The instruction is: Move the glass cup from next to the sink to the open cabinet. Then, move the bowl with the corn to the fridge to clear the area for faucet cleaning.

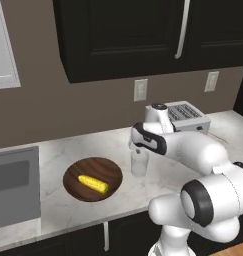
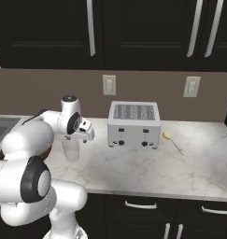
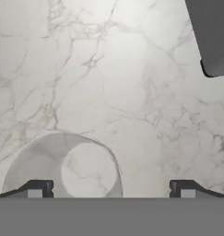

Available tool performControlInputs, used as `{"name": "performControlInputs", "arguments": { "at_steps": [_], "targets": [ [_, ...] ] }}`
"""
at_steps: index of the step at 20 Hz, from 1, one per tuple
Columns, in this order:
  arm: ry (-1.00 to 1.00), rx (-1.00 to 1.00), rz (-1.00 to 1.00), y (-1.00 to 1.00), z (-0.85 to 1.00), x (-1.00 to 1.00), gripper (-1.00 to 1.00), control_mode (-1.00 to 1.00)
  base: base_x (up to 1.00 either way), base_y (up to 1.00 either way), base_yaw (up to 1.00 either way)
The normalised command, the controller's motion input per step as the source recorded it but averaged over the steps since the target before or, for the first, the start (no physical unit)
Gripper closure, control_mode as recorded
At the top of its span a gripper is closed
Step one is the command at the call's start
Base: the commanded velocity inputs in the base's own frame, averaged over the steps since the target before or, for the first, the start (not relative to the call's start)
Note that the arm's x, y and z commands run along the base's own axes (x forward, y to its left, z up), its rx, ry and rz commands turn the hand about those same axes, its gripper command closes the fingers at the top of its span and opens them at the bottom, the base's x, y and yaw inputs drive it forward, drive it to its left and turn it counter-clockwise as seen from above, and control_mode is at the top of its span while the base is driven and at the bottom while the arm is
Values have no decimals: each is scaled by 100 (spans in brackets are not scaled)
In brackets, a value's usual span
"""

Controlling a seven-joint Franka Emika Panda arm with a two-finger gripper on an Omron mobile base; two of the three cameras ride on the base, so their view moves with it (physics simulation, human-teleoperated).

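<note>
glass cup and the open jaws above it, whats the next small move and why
Probably shift the gripper sideways to centre it, then lower. In the hand view the glass cup sits off toward one fingertip rather than midway between the wide-open jaws, so descending now might clip its rim. From the base views the cup stands upright on the counter beside the bowl, not yet gripped.

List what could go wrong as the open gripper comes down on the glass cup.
The glass cup sits off-centre toward one fingertip of the gripper, so a finger may land on its rim and tip it. If knocked, it could roll toward the bowl holding the corn.
</note>
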Motion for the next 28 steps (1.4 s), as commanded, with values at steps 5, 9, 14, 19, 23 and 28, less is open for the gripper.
{"name": "performControlInputs", "arguments": {
  "at_steps": [5,9,14,19,23,28],
  "targets": [
    [0,0,0,-15,-28,2,-100,-100,0,0,0],
    [0,0,0,-3,-32,12,-100,-100,0,0,0],
    [0,2,0,0,-23,21,-100,-100,0,0,0],
    [0,1,0,0,-27,10,-100,-100,0,0,0],
    [0,4,0,2,-31,4,-100,-100,0,0,0],
    [0,2,0,5,-14,0,100,-100,0,0,0]
  ]
}}
